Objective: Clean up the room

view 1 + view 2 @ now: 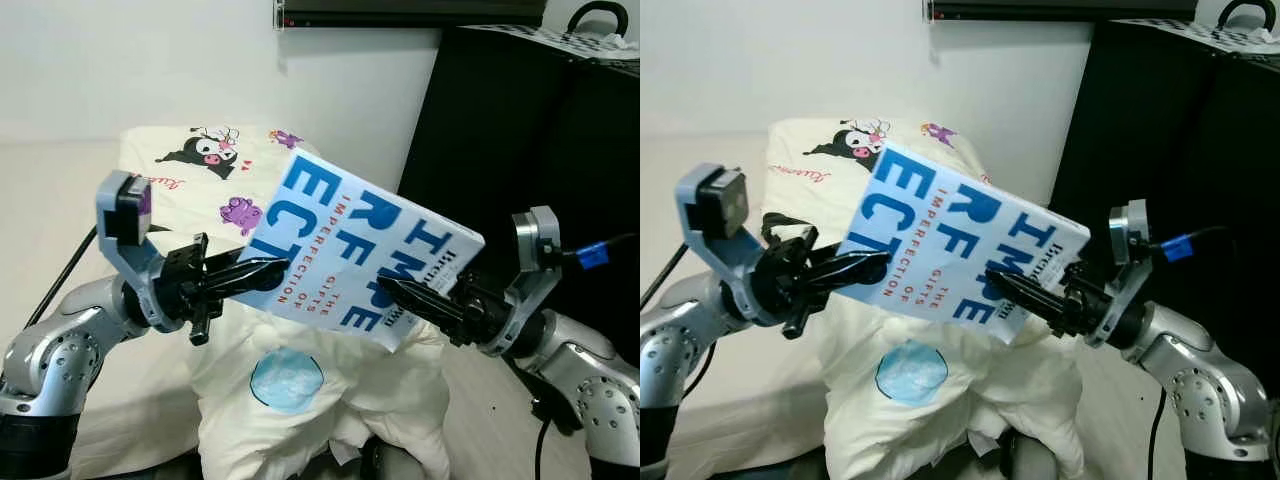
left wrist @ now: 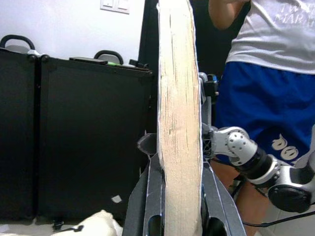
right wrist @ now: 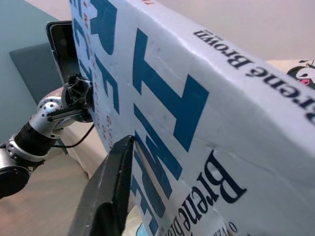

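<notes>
thick white book (image 1: pixel 362 250) with blue lettering, tilted in midair above the pillow (image 1: pixel 195 165)

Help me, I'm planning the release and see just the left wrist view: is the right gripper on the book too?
Observer: Yes, the right gripper grips the book at the end opposite the left gripper.
Operator: What's below it?
Observer: Heaped cream bedding; the book is held above it.
Operator: Which way does the cover face?
Observer: Toward the head camera, tilted, blue letters showing.

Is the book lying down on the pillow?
No, both claws, left and right, hold the book up in the air above the pillow.
</notes>
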You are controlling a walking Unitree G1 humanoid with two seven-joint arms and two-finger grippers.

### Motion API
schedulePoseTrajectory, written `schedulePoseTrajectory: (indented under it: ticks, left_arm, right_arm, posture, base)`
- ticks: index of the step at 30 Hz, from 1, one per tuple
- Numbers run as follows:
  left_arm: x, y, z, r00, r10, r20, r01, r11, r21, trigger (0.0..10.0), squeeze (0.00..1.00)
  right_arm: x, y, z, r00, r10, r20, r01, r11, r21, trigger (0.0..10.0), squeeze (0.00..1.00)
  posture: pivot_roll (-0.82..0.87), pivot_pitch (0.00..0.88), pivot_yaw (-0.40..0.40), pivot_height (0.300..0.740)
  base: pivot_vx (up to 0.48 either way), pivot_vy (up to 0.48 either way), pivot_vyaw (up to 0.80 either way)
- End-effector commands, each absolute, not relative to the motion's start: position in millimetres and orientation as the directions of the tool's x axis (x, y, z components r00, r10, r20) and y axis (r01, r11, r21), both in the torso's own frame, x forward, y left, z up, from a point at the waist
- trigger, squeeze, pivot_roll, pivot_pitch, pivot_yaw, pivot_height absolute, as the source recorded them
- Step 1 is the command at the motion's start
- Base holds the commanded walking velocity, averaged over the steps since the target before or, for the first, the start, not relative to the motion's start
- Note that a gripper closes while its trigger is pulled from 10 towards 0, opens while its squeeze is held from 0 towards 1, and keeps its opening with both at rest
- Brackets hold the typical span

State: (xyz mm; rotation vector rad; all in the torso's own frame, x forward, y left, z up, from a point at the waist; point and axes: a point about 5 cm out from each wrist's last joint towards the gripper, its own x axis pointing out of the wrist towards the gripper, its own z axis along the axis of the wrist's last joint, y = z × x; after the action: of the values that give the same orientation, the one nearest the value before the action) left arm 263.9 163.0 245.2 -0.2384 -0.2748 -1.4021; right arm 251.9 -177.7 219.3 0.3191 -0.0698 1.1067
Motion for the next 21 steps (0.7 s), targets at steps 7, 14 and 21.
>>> schedulePoseTrajectory:
  ticks: [7, 14, 21]
  left_arm:
    - [293.8, 179.0, 257.9, 0.403, -0.831, 0.383, 0.895, 0.445, 0.025, 10.0, 0.0]
    - [297.7, 176.0, 253.0, 0.468, -0.789, 0.398, 0.863, 0.505, -0.013, 10.0, 0.87]
    - [290.5, 169.6, 236.3, 0.474, -0.788, 0.393, 0.868, 0.493, -0.057, 10.0, 1.0]
  right_arm:
    - [253.4, -179.1, 227.4, 0.476, 0.84, 0.261, -0.877, 0.432, 0.208, 0.0, 0.0]
    - [262.4, -178.9, 229.1, 0.526, 0.801, 0.285, -0.849, 0.48, 0.219, 0.0, 0.0]
    - [277.5, -192.5, 235.8, 0.623, 0.709, 0.331, -0.782, 0.575, 0.24, 0.0, 0.0]
  posture:
    - [-0.02, 0.013, -0.074, 0.477]
    - [-0.02, 0.01, -0.084, 0.477]
    - [-0.01, 0.002, -0.092, 0.477]
  base:
    - [0.0, 0.0, 0.0]
    - [0.0, 0.0, 0.0]
    - [0.0, 0.0, 0.0]
